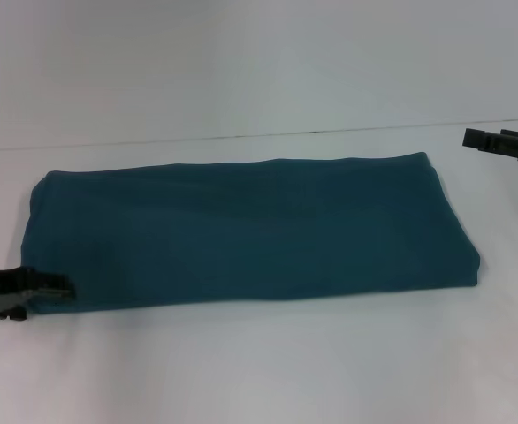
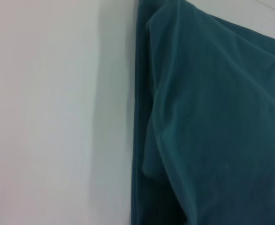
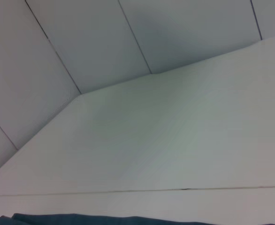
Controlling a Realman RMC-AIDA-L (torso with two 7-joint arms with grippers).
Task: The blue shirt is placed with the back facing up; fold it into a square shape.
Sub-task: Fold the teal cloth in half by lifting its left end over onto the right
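Note:
The blue shirt (image 1: 250, 230) lies on the white table (image 1: 268, 371), folded into a long plain teal rectangle that runs left to right. No lettering shows. My left gripper (image 1: 29, 290) is low at the shirt's near left corner, and its tip reaches the cloth edge. The left wrist view shows that folded edge of the shirt (image 2: 212, 117) with layered cloth next to bare table. My right gripper (image 1: 498, 141) hangs in the air beyond the shirt's far right corner, apart from the cloth. The right wrist view shows only a thin strip of the shirt (image 3: 81, 219).
A seam in the table runs across behind the shirt, with more table beyond it. Bare table surface (image 1: 268, 371) lies in front of the shirt and to either side.

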